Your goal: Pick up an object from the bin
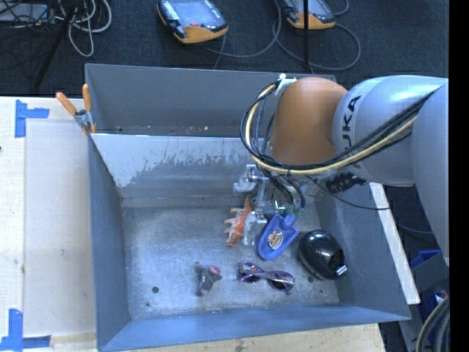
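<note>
Legible text: one entry. Black letters "KU", reading upward, on the grey arm casing [351, 117], above and to the right of the gripper [253, 222] and just beside the orange cover [304, 119]; the rest of the word cannot be made out. Blue flat object [277, 236], just right of the gripper, carries a yellowish emblem, unreadable. Two handheld pendants [192, 12], well above the gripper, have lit screens; no characters legible.

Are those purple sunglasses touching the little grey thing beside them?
Apart. The camera view shows bare bin floor between the purple sunglasses and the small grey thing.
</note>
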`<control>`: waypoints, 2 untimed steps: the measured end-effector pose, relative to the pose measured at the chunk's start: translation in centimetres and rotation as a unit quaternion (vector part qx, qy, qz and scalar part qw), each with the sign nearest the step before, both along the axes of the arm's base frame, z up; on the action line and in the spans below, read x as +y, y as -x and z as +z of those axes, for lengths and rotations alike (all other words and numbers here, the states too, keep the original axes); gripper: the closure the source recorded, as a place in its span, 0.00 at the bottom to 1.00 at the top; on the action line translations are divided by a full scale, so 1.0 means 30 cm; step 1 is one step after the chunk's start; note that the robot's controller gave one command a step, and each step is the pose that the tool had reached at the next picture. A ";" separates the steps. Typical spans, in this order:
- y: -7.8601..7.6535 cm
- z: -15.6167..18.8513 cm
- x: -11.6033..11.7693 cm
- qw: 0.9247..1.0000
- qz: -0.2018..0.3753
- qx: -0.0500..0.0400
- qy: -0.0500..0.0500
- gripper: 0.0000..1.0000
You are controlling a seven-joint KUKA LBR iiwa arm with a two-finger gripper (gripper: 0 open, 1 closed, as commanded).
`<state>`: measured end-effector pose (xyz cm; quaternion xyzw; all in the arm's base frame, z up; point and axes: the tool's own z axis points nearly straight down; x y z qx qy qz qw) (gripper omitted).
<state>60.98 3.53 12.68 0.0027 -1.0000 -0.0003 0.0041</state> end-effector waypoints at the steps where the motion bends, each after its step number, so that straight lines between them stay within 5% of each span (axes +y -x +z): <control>1: -0.006 0.014 0.000 1.000 0.000 -0.004 0.000 0.00; 2: -0.005 -0.037 -0.004 0.999 -0.042 -0.007 0.000 0.00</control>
